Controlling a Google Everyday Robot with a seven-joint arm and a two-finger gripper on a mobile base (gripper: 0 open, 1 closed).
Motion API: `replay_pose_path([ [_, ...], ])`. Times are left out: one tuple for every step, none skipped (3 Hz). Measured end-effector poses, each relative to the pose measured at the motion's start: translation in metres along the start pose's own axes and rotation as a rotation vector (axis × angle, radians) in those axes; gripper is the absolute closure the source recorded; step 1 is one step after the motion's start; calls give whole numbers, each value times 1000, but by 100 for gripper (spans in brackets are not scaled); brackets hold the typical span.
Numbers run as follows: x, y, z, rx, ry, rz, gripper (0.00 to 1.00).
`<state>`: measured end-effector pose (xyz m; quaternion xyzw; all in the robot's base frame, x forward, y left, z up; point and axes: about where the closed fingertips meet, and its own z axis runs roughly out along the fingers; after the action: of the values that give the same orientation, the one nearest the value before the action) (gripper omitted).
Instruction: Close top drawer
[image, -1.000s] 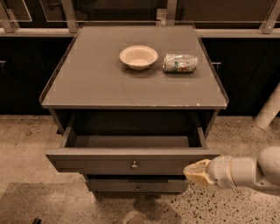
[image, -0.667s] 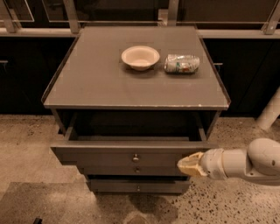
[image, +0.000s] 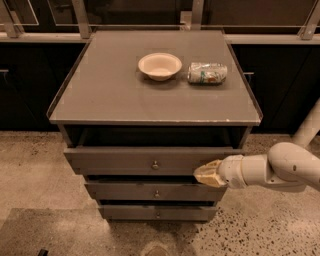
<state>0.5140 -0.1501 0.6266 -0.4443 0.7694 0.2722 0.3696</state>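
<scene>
The top drawer (image: 120, 161) looks stiff and light, and it is a bit open. The gripper (image: 201, 173), jaws pressed together, touches its front right of the knob (image: 155, 164); push there.

Tool (image: 207, 173): tan-yellow, tapered body; located near right of scene.
Arm (image: 270, 169): white; smooth cylindrical links joined by a rounded housing.

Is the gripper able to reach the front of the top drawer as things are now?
Probably yes. The gripper sits at the right part of the top drawer front, seemingly touching it; nothing stands between them.
</scene>
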Motion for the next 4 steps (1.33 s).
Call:
replay_pose_path([
  [-45,-26,18,20,-14,-96,100],
  [-48,-27,20,22,-15,-105,100],
  [-53,-29,22,20,-9,-124,100],
  [-14,-21,-4,10,20,-31,100],
])
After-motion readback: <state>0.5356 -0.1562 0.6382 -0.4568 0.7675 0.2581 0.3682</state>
